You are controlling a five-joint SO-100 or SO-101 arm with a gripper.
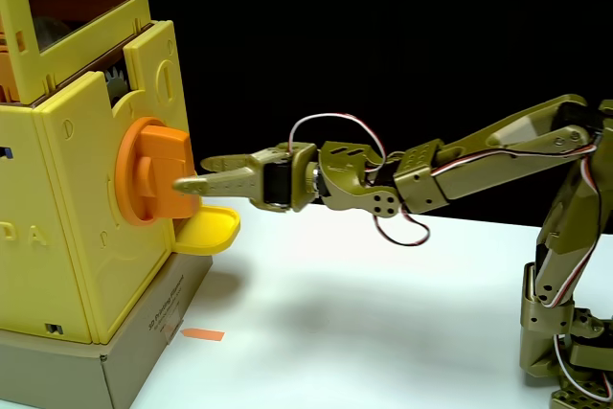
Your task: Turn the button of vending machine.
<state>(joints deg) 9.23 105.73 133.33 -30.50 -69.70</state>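
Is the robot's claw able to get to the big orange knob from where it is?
Probably yes. The claw is stretched out level with the orange knob, its fingertips right at the knob's bar, one seemingly touching. Nothing sits between them; the yellow tray lies below, out of the way.

I see the vending machine (67,198) on the left side of the frame. It is a tall yellow plastic box that stands upright, with a clear window at the upper left. The button (151,171) is a big round orange knob sticking out of its side, left of the middle. A thick bar runs across its face.
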